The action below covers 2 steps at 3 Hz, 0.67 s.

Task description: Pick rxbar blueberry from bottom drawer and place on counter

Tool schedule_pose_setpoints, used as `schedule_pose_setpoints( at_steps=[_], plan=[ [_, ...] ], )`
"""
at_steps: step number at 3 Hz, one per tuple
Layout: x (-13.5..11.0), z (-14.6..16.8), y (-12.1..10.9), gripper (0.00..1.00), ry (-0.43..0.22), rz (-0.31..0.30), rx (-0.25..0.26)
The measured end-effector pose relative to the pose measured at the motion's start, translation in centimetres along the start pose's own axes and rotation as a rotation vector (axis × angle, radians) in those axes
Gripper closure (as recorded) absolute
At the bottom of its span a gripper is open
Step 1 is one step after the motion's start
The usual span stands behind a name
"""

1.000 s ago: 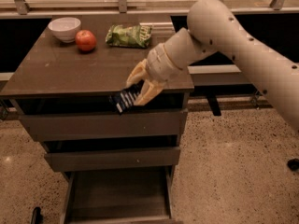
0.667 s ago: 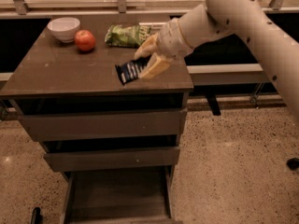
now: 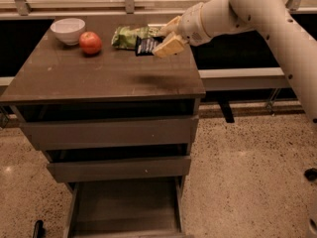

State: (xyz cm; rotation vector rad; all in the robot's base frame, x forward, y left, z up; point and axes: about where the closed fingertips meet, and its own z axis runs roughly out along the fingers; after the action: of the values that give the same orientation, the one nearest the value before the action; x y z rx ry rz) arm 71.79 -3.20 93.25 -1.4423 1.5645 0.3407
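My gripper (image 3: 162, 38) is shut on the rxbar blueberry (image 3: 145, 46), a small dark bar with white print. It holds the bar in the air above the back right part of the counter (image 3: 99, 76), just in front of the green chip bag (image 3: 130, 35). The bar's shadow falls on the counter below. The bottom drawer (image 3: 126, 207) is pulled open at the foot of the cabinet and its inside looks bare.
A white bowl (image 3: 68, 29) and a red apple (image 3: 90, 42) sit at the counter's back left. The two upper drawers (image 3: 109, 133) are shut. Speckled terrazzo floor (image 3: 247, 172) lies to the right. A rail and dark shelf run behind the cabinet.
My gripper has risen with the bar from the counter's front edge and moved back and right, to above the counter's back right part near the chip bag.
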Motion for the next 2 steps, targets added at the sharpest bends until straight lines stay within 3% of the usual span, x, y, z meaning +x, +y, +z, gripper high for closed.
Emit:
schedule_pose_setpoints(
  at_steps=[1,2],
  plan=[
    [2.5,2.8,-0.8,0.82,-0.014,0.194,-0.086],
    [3.6,3.4,-0.7,0.51,-0.023,0.26,-0.141]
  ],
)
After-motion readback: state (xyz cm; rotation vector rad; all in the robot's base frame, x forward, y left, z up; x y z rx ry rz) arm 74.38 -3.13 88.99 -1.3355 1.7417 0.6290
